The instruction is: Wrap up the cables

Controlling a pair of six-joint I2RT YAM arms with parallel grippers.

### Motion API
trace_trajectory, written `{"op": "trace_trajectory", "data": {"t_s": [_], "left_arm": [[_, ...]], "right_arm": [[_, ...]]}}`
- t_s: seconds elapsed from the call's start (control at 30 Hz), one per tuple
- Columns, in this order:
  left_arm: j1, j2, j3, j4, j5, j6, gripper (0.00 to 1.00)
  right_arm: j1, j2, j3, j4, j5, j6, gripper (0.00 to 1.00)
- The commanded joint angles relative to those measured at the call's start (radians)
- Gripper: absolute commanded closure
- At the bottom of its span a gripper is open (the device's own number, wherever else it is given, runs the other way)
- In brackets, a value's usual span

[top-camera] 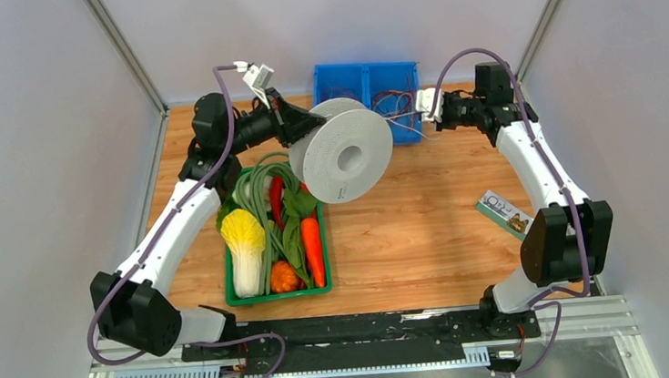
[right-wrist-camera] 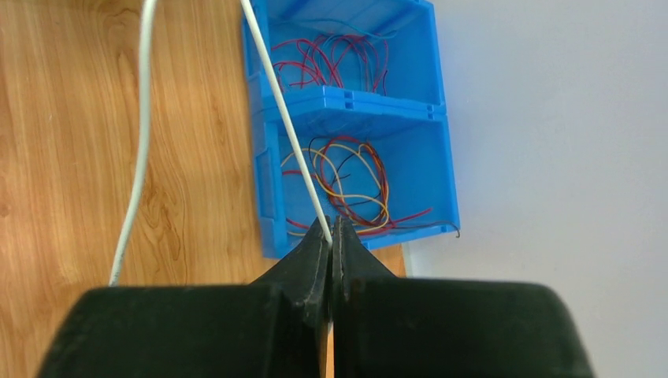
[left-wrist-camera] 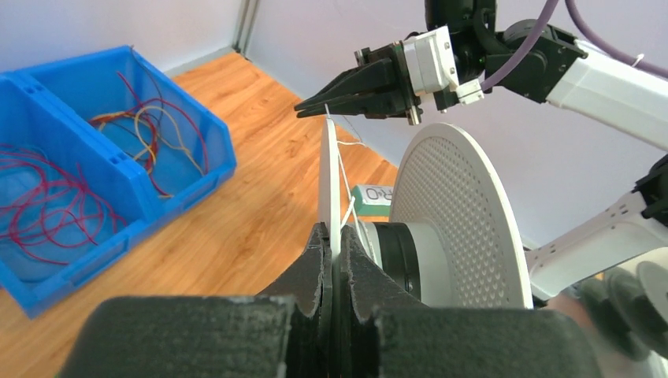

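The pale-grey round spool hangs on edge above the table, between both arms. My left gripper is shut on the thin rim of its rear flange, with the fingertips pinching that edge. The dotted front flange stands to the right. A thin white cable runs from the spool's core up to my right gripper. That right gripper is shut on the cable's strand, over the blue bin. A second loose strand hangs down to the left.
A blue two-compartment bin with red, purple and yellow wire coils stands at the back. A green tray of toy vegetables lies under the left arm. A small green-edged box lies at the right, near the right arm.
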Motion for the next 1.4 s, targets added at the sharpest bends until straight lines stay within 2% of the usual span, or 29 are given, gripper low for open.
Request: {"op": "trace_trajectory", "data": {"t_s": [0.0, 0.23, 0.4, 0.57, 0.7, 1.0, 1.23, 1.37], "left_arm": [[0.045, -0.058, 0.097, 0.103, 0.107, -0.136, 1.0], [0.059, -0.055, 0.108, 0.147, 0.085, -0.194, 1.0], [0.06, -0.055, 0.109, 0.164, 0.067, -0.225, 1.0], [0.071, -0.048, 0.123, 0.179, 0.009, -0.292, 1.0], [0.111, -0.025, 0.138, 0.169, -0.082, -0.401, 1.0], [0.186, 0.012, 0.244, -0.107, -0.326, -0.55, 1.0], [0.237, 0.009, 0.27, -0.232, -0.459, -0.656, 1.0], [0.255, 0.012, 0.255, -0.201, -0.45, -0.675, 1.0]], "right_arm": [[-0.143, 0.019, -0.047, 0.031, 0.261, 0.004, 0.99], [-0.168, 0.021, -0.104, 0.033, 0.283, -0.012, 0.92], [-0.169, 0.013, -0.11, 0.01, 0.266, 0.003, 1.0], [-0.171, -0.015, -0.153, -0.021, 0.215, 0.017, 1.0], [-0.171, -0.039, -0.187, -0.036, 0.185, 0.069, 1.0], [-0.171, -0.12, -0.301, -0.107, 0.145, 0.072, 1.0], [-0.169, -0.166, -0.367, -0.153, 0.125, 0.054, 1.0], [-0.163, -0.197, -0.393, -0.171, 0.123, 0.023, 1.0]]}}
